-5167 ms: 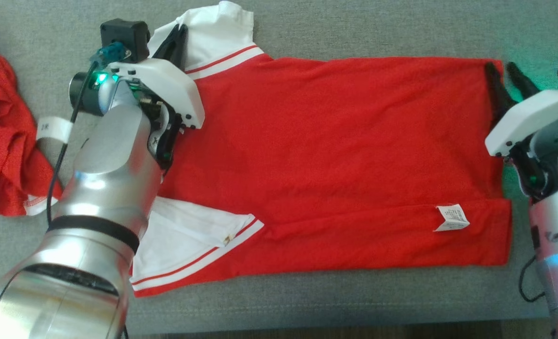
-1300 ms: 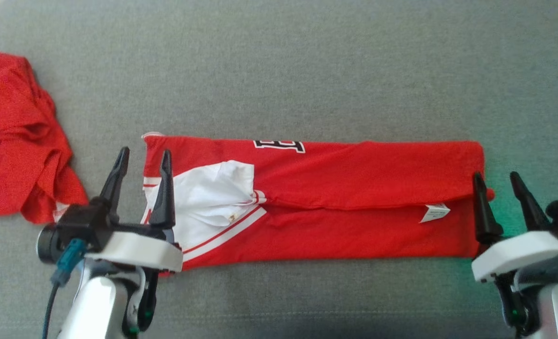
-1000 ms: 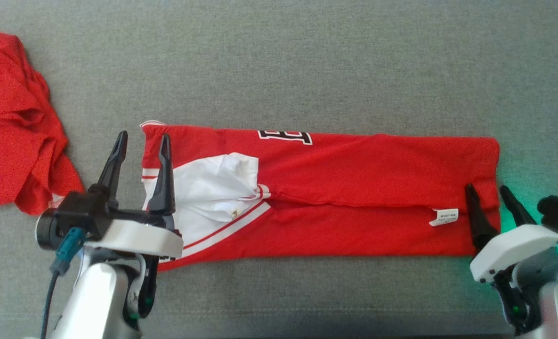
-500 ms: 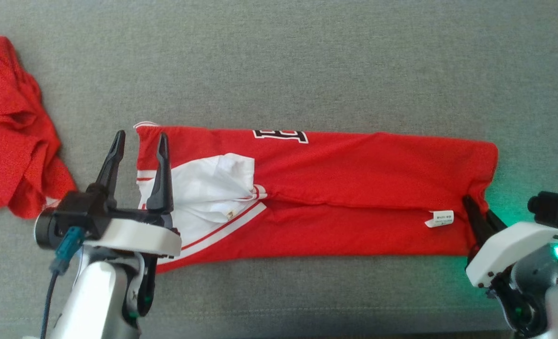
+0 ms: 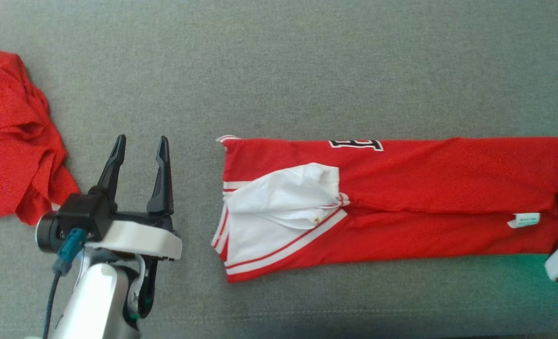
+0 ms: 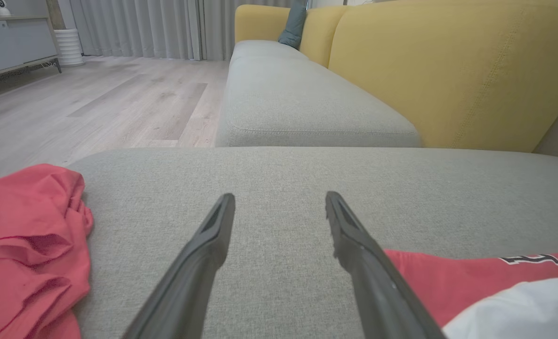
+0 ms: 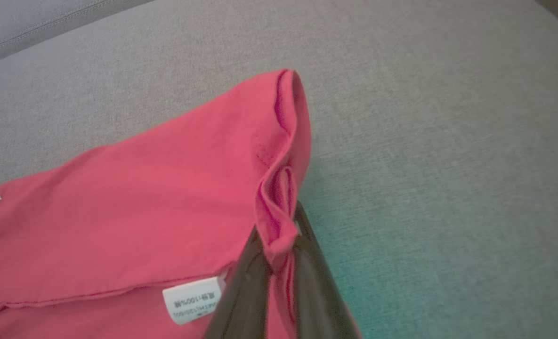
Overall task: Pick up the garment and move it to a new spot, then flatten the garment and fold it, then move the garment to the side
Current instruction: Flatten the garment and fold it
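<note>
The garment (image 5: 424, 179) (folded long) is pinched by the right gripper (image 7: 282, 221). The left gripper (image 5: 140, 141) is held spread, left of it.

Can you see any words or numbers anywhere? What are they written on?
"100%": on the white tag sewn to the shirt; the rest of the tag is too blurred to read.
Black-and-white print at the shirt's folded edge: half hidden by the fold, cannot be read.
"X": a small white mark on the left wrist.
</note>
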`<state>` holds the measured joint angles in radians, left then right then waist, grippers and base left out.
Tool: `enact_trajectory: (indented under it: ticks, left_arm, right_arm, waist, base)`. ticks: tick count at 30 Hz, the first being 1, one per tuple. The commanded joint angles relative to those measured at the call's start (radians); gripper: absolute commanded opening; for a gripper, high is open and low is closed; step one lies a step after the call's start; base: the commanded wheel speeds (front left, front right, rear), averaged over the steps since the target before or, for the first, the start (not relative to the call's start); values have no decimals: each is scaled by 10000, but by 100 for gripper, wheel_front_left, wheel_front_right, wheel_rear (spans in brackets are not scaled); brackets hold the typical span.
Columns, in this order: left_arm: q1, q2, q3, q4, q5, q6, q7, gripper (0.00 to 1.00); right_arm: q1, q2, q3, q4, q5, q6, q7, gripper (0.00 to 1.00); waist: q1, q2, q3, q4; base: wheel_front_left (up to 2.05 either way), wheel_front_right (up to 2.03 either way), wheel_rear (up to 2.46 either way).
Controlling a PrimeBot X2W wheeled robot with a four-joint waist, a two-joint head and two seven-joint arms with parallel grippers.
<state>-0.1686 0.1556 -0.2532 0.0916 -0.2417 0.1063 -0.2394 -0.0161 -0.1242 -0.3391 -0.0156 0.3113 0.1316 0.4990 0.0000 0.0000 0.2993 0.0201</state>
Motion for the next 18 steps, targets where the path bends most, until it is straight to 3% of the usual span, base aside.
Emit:
enact_trajectory:
  ticks: [1, 5, 12, 18]
  left_arm:
    - [-192, 160, 276, -299, -38, 54, -77, 100]
    - [-100, 149, 212, -289, -52, 85, -62, 100]
    - [78, 191, 72, -276, -54, 132, 56, 100]
    - [124, 187, -73, -303, -64, 129, 150, 100]
  right_arm:
    - [-217, -300, 71, -410, 60, -9, 1, 0]
    - [-276, -413, 255, -804, 92, -9, 143, 0]
    - [-315, 27, 2587, -2835, 36, -9, 906, 0]
    - [-394, 654, 4918, -2634, 838, -9, 825, 0]
  waist:
    - [0, 0, -78, -18]
    - [0, 0, -312, -54]
    - [0, 0, -813, -77]
    - [0, 0, -991, 124]
  base:
    - [0, 0, 0]
    - [0, 0, 0]
    - [0, 0, 0]
    - [0, 0, 0]
